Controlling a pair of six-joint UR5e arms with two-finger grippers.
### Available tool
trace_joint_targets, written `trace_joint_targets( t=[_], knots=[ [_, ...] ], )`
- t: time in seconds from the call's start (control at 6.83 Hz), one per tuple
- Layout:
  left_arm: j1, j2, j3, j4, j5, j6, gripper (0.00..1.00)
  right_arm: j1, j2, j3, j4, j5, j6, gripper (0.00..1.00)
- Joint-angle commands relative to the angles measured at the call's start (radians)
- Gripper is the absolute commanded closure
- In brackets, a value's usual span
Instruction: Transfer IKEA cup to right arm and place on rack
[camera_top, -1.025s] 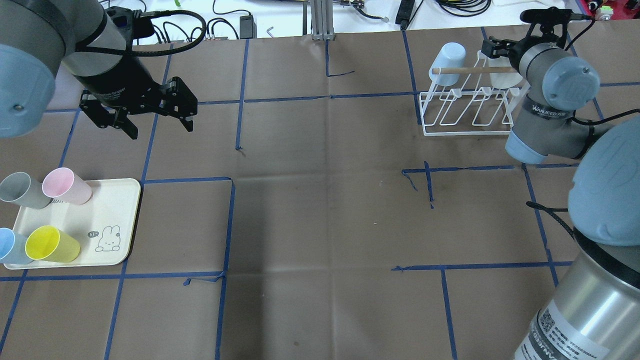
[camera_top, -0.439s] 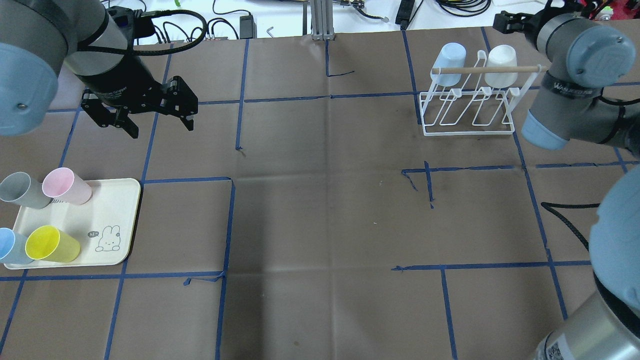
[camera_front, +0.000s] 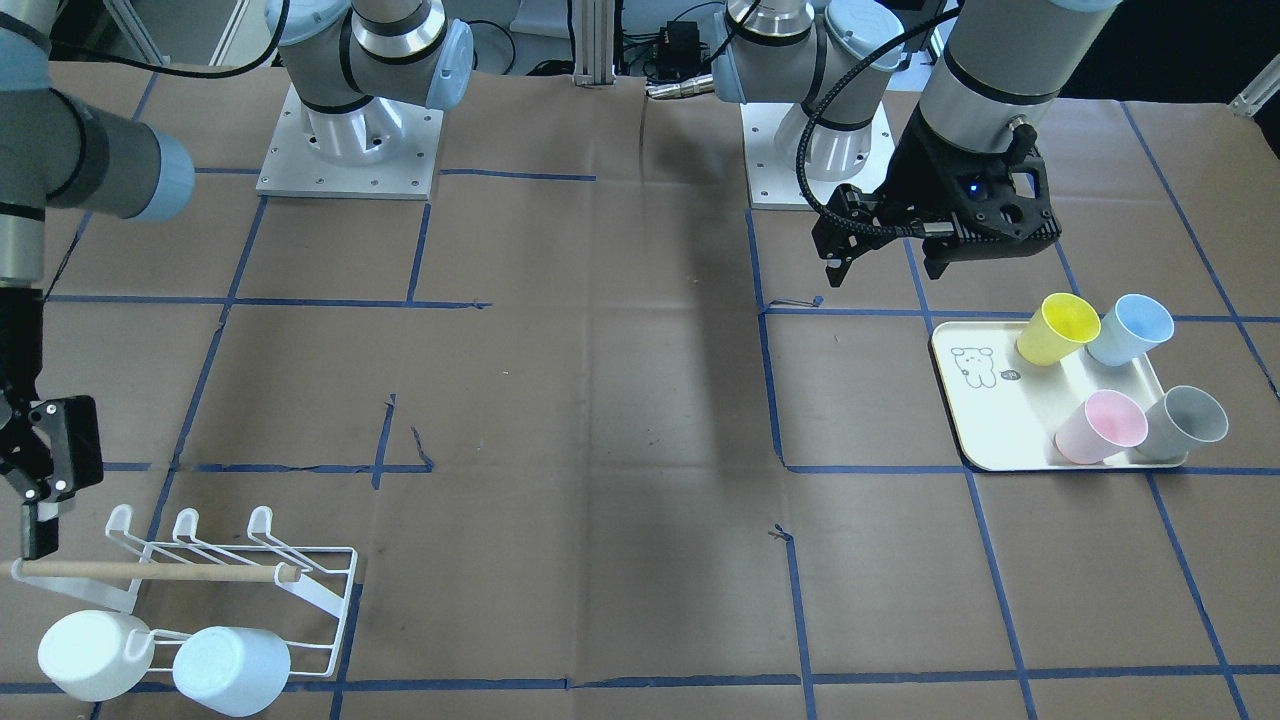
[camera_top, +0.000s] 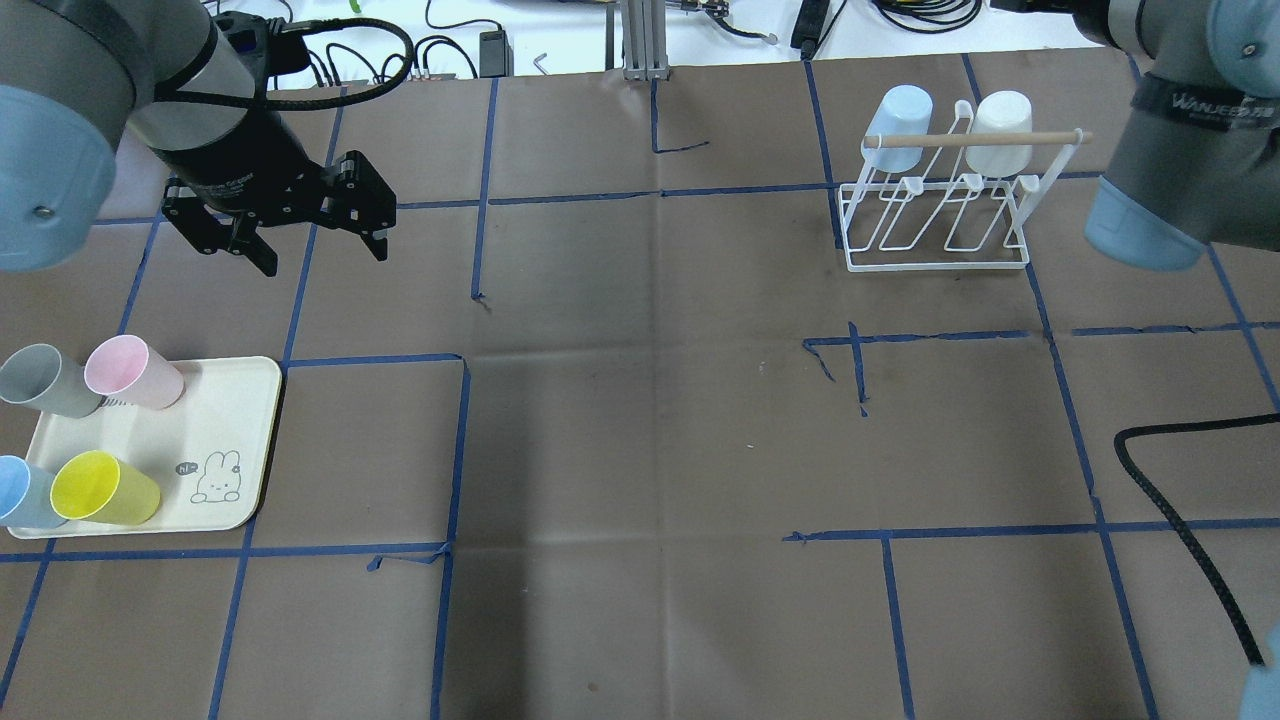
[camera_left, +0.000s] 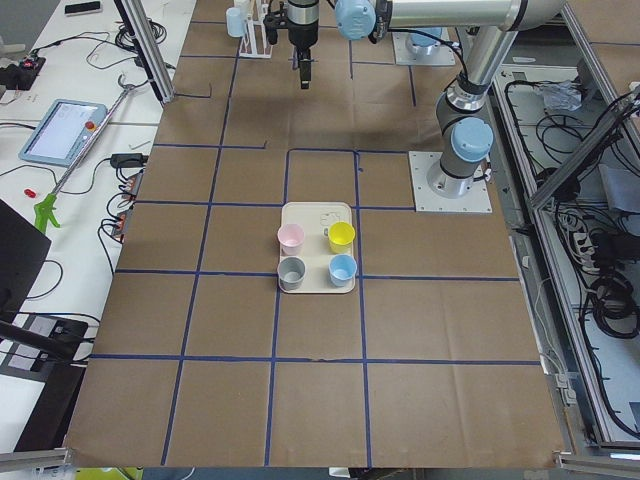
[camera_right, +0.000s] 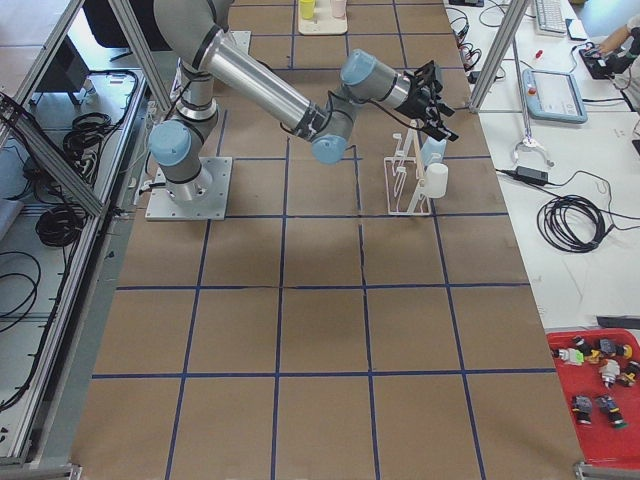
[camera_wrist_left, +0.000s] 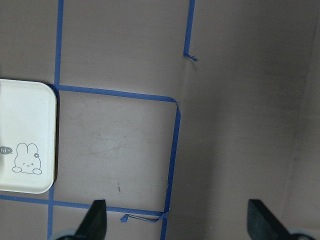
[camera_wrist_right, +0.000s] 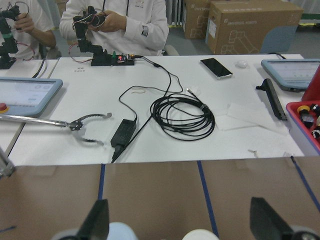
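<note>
The white wire rack (camera_top: 935, 255) with its wooden dowel stands at the far right and holds a pale blue cup (camera_top: 897, 128) and a white cup (camera_top: 1003, 130), both upturned on pegs. My right gripper (camera_front: 35, 500) is high above the table, drawing away from the rack (camera_front: 330, 600). In the right wrist view (camera_wrist_right: 181, 222) its fingers are spread wide and hold nothing. My left gripper (camera_top: 322, 258) is open and empty above the table, beyond the cream bear tray (camera_top: 210, 420). On that tray stand pink (camera_top: 130, 372), grey (camera_top: 40, 380), yellow (camera_top: 100, 488) and blue (camera_top: 20, 492) cups.
Blue tape lines grid the brown table. A black cable (camera_top: 1190, 530) trails over the near right part. Behind the table's far edge is a white bench with cables, a tablet and seated people (camera_wrist_right: 115, 20). A red parts bin (camera_right: 598, 385) sits at the right end.
My right arm has drawn back and up from the rack, which uncovers the white cup on its peg. My left gripper has hardly moved.
</note>
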Motion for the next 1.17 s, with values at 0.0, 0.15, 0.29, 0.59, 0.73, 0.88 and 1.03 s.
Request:
trace_joint_targets(
  t=[0.0, 0.15, 0.29, 0.59, 0.73, 0.88, 1.03],
  knots=[
    [0.0, 0.0, 0.0, 0.0, 0.0, 0.0, 0.0, 0.06, -0.119, 0.001, 0.348, -0.004, -0.007, 0.0],
    [0.0, 0.0, 0.0, 0.0, 0.0, 0.0, 0.0, 0.083, -0.17, -0.002, 0.538, -0.006, -0.008, 0.0],
    [0.0, 0.002, 0.0, 0.0, 0.0, 0.0, 0.0, 0.095, -0.219, -0.023, 0.704, -0.005, -0.001, 0.0],
    [0.0, -0.002, 0.003, 0.001, 0.0, 0.0, 0.0, 0.126, -0.268, -0.065, 1.037, -0.068, 0.035, 0.0],
    [0.0, -0.002, 0.003, 0.001, 0.0, 0.0, 0.0, 0.175, -0.281, -0.065, 1.1, -0.105, 0.038, 0.0],
    [0.0, -0.002, 0.003, 0.001, 0.0, 0.0, 0.0, 0.238, -0.291, -0.066, 1.157, -0.144, 0.064, 0.0],
    [0.0, -0.002, 0.003, 0.001, 0.0, 0.0, 0.0, 0.282, -0.294, -0.066, 1.196, -0.144, 0.085, 0.0]
  ],
)
